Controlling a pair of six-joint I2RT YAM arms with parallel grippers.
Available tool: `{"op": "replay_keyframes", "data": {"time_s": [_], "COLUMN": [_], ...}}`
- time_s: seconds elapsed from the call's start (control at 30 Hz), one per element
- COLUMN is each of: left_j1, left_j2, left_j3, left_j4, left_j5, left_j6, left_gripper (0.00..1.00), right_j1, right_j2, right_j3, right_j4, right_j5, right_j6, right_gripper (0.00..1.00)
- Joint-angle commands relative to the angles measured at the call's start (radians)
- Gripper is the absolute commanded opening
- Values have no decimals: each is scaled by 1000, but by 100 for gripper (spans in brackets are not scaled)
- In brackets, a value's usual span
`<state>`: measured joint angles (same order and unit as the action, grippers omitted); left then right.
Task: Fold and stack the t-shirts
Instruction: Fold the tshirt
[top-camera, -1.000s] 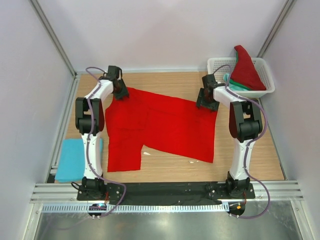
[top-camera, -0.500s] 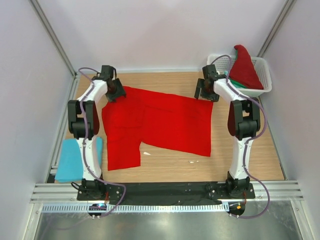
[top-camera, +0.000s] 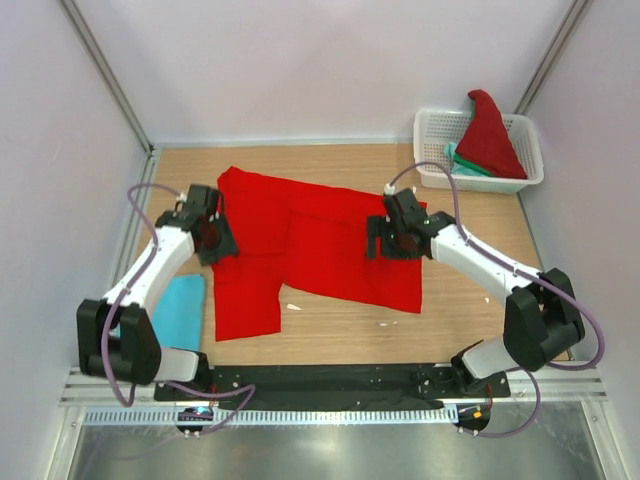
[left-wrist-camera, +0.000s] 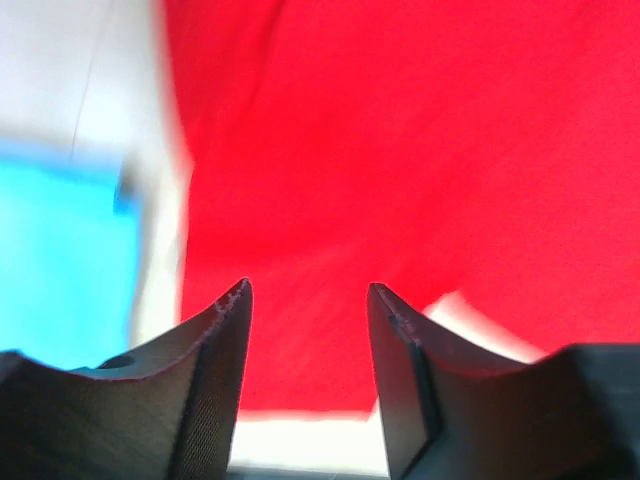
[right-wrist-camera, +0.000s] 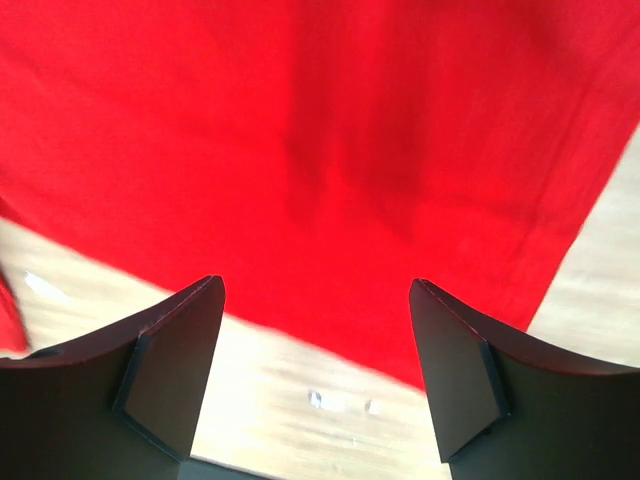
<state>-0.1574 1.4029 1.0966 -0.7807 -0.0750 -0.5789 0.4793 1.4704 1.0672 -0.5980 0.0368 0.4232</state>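
Jaws of the left gripper (left-wrist-camera: 308, 295) are standing partly apart and gripping nothing; its dark, textured fingers (left-wrist-camera: 215, 350) are hovering above the left edge of the red t-shirt (top-camera: 320, 240). The right gripper (right-wrist-camera: 315, 285) is hanging wide open and empty over the shirt's right part. Both arms are reaching inward with elbows swung outward. The soft, plain red cloth is lying flat on the wooden table (top-camera: 470, 320), its long axis running left to right, one lobe extending toward the near edge at the left. A folded light blue t-shirt (top-camera: 180, 310) is lying near left. Another red t-shirt (top-camera: 490, 135) is standing peaked in the white lattice basket (top-camera: 430, 130), over a teal-green t-shirt (top-camera: 462, 160).
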Motion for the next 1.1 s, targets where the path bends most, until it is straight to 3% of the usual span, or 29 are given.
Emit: {"op": "replay_keyframes", "data": {"time_s": [0.0, 0.07, 0.17, 0.43, 0.63, 0.73, 0.8, 0.9, 0.93, 1.0, 1.03, 1.07], "left_j1": [1, -16, -47, -34, -16, -13, -10, 2, 5, 7, 7, 7], "left_j2": [-145, -249, -304, -222, -197, -215, -229, -237, -236, -223, -219, -213], "left_j3": [-173, -285, -306, -512, -572, -583, -599, -612, -612, -604, -603, -601], "left_j4": [-107, -120, -172, -65, 24, 12, 14, 31, 41, 52, 60, 61], "left_j5": [-49, -71, -138, -2, -19, -40, -54, -51, -39, -23, -5, 1], "left_j6": [-122, -175, -297, -487, -522, -539, -544, -529, -521, -506, -490, -484], "left_gripper": [49, 47, 47, 51, 50, 47, 44, 31, 21, 13, 2, 0], "right_j1": [47, 65, 82, 85, 85, 84, 71, 12, -17, -77, -141, -168], "right_j2": [-89, -119, -168, -249, -297, -331, -349, -372, -380, -392, -397, -397], "right_j3": [-113, -174, -226, -236, -299, -340, -351, -388, -401, -455, -487, -499], "right_j4": [72, 96, 124, 90, 102, 83, 43, 26, 33, 70, 81, 86], "right_j5": [-23, -25, -63, -45, -72, -10, 55, 75, 45, -15, -73, -95], "right_j6": [77, 97, 130, 131, 212, 258, 296, 356, 371, 411, 422, 428], "right_gripper": [80, 80, 79, 78, 79, 78, 78, 72, 68, 65, 63, 62]}}
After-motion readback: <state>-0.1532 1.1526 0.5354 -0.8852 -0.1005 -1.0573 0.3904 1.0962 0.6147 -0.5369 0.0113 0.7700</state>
